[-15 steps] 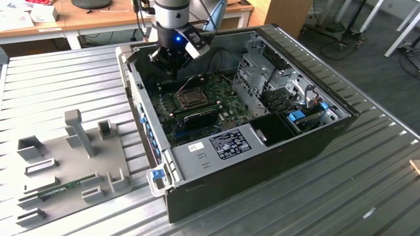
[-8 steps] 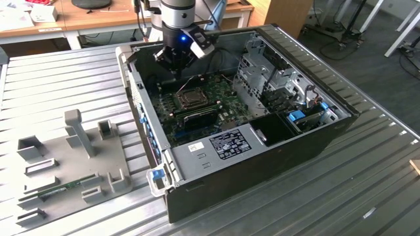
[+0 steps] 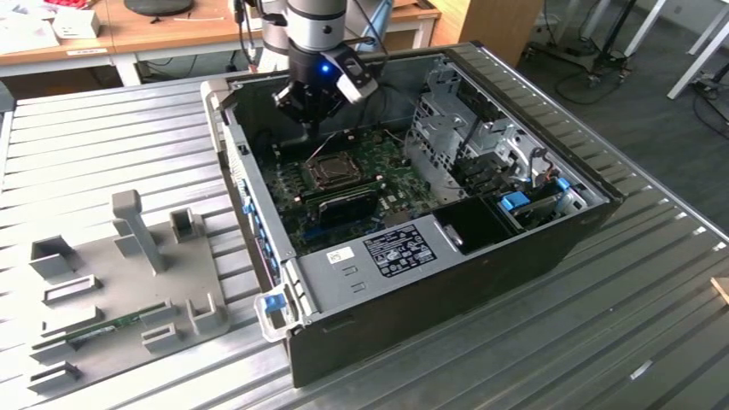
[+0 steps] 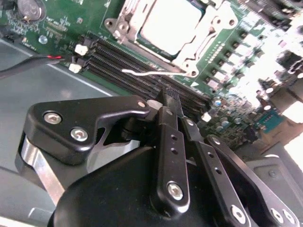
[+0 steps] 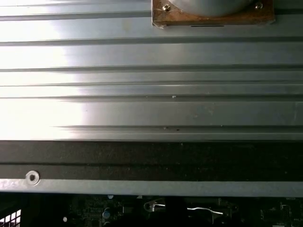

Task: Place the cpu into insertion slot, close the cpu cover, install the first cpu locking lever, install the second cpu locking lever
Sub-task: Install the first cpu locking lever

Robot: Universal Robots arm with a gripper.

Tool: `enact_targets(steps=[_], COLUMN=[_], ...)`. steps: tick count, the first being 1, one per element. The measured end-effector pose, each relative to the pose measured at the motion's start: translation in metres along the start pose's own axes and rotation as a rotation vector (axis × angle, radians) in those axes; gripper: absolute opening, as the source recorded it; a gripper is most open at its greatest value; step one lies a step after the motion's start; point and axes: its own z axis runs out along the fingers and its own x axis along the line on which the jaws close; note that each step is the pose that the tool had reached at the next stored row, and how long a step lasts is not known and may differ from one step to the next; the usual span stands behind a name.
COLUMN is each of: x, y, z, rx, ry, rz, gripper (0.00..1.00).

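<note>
Inside the open computer case, the insertion slot (image 3: 330,171) sits on the green board. In the second wrist view the pale square cpu (image 4: 170,23) lies in it, and the silvery cpu cover (image 4: 215,26) lies flat around it. A thin wire locking lever (image 4: 142,74) juts out along the socket's edge, above the long black memory slots (image 4: 128,64). My gripper (image 4: 169,98) is shut, its black fingertips pressed together right beside that lever wire; whether they touch it I cannot tell. In the exterior view the gripper (image 3: 310,115) hangs just behind the socket.
The black case walls (image 3: 547,239) and a silvery drive cage (image 3: 456,128) hem in the board. A grey fixture plate (image 3: 125,282) with upright holders lies on the ribbed metal table (image 3: 102,137) at the exterior view's left. A wooden base (image 5: 213,16) stands on the table.
</note>
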Motion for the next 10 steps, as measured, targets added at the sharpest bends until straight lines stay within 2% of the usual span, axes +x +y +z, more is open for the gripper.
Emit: enact_targets(steps=[1,2,6,10], x=[-0.0004,-0.0005,-0.0007,-0.0013], y=[0.0000,0.0000,0.0000,-0.0001], z=[0.0004,0.0006,0.0006,0.0008], rx=[-0.0095,-0.0154,-0.0161,-0.0153], ry=[0.0001,0.0001,0.0000,-0.0030], rz=[0.000,0.001,0.002,0.030], gripper=[0.10,0.10,0.10,0.10])
